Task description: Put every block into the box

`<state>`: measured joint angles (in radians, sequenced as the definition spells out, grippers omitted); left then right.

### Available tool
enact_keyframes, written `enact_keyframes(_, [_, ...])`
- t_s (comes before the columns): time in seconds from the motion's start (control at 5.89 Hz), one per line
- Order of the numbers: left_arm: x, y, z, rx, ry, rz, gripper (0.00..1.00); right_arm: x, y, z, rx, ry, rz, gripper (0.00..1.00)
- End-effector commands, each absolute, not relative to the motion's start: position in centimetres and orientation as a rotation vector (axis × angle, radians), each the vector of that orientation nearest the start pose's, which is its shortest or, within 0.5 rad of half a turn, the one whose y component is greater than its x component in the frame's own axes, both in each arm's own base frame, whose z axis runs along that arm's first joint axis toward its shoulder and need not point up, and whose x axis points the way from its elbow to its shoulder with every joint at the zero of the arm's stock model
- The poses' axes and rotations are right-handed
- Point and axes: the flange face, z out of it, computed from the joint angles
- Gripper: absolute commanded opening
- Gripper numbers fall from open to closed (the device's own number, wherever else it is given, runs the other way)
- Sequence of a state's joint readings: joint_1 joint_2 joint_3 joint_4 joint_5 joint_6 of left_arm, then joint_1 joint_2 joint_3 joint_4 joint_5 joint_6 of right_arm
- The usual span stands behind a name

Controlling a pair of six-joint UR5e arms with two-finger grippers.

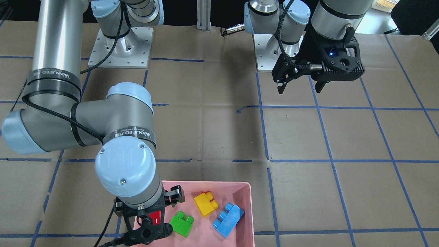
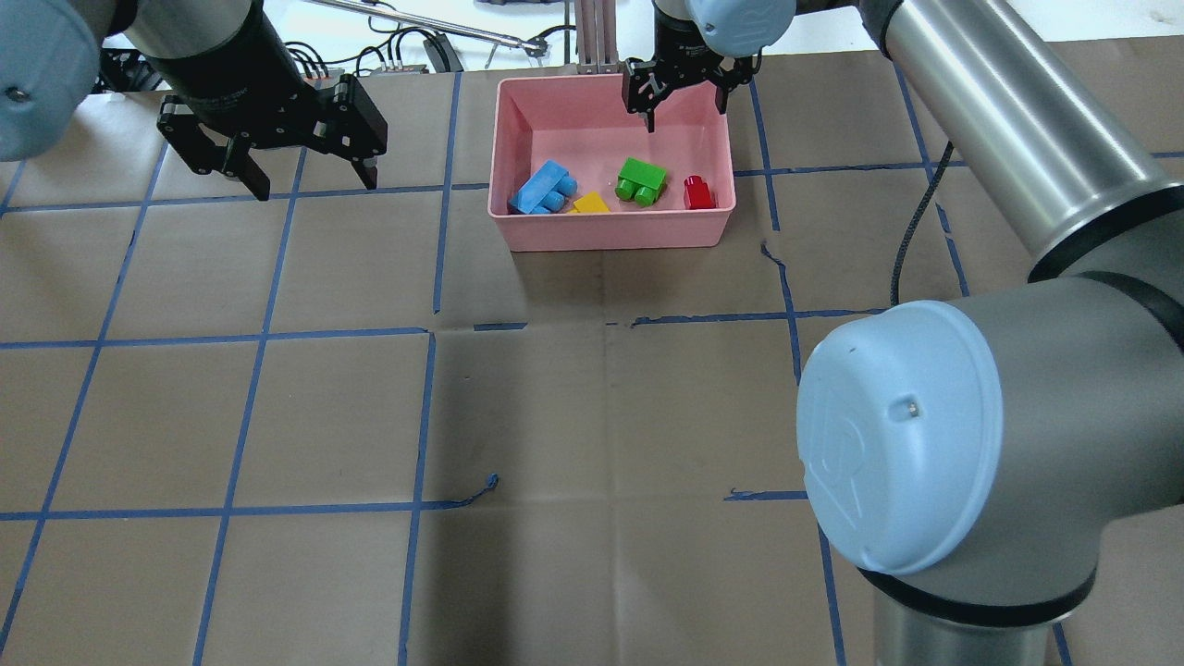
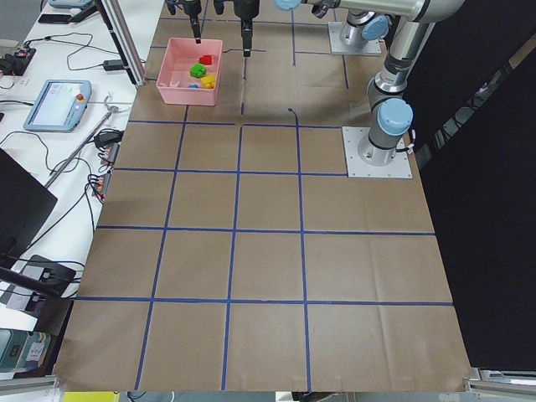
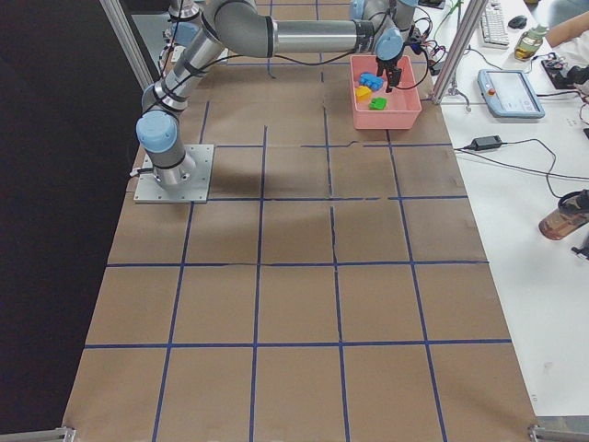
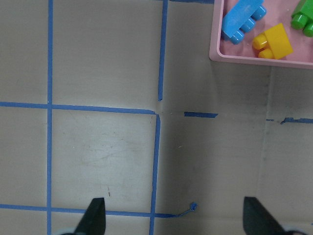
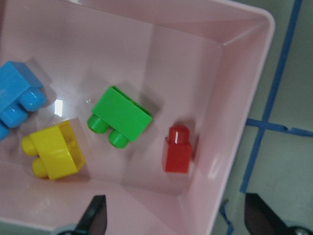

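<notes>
All four bricks lie inside the pink tray (image 2: 610, 231): the light-blue three-stud brick (image 2: 544, 188) at one end, the yellow brick (image 2: 590, 204) just beside it, the green two-stud brick (image 2: 642, 178) mid-tray, the small red brick (image 2: 698, 192) by the opposite end wall. The right gripper (image 2: 683, 106) hangs above the tray, fingers spread, holding nothing. The left gripper (image 2: 314, 183), fingers likewise spread, is well apart from the tray

Bright even light, soft shadows on the table (image 2: 518, 416), small glare inside the box (image 6: 186, 44), sharp focus
</notes>
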<state>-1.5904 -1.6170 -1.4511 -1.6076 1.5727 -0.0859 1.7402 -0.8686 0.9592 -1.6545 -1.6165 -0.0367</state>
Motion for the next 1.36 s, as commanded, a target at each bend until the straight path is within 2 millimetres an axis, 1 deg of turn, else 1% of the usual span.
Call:
enact_keyframes(0.0, [-14.3,-50.9,52.1,-0.104,3.137,-0.060,0.99,18.9,-67.9,39.1,-0.216,3.182,0.089,0.99])
enact_keyframes(0.17, [-14.2,-50.5,51.9,-0.106,3.135,-0.051,0.99,17.0,-62.4,41.6,-0.164,3.178,0.094,0.99])
enact_keyframes(0.34, [-14.2,-50.5,51.9,-0.106,3.133,-0.053,0.99,16.2,-57.1,43.6,-0.146,3.181,0.073,0.99])
enact_keyframes(0.51, [-14.2,-50.3,51.9,-0.106,3.132,-0.051,0.99,15.7,-53.3,46.1,-0.131,3.186,0.048,0.99])
enact_keyframes(0.68, [-14.2,-50.3,51.9,-0.106,3.132,-0.051,0.99,15.2,-52.4,48.2,-0.059,3.190,0.078,0.99])
enact_keyframes(0.85, [-14.1,-50.4,51.9,-0.108,3.132,-0.051,0.99,15.5,-51.9,50.9,-0.009,3.195,0.125,0.99])
enact_keyframes(1.19, [-14.1,-50.4,51.9,-0.108,3.132,-0.051,0.99,15.6,-52.0,50.3,0.006,3.184,0.177,0.99])
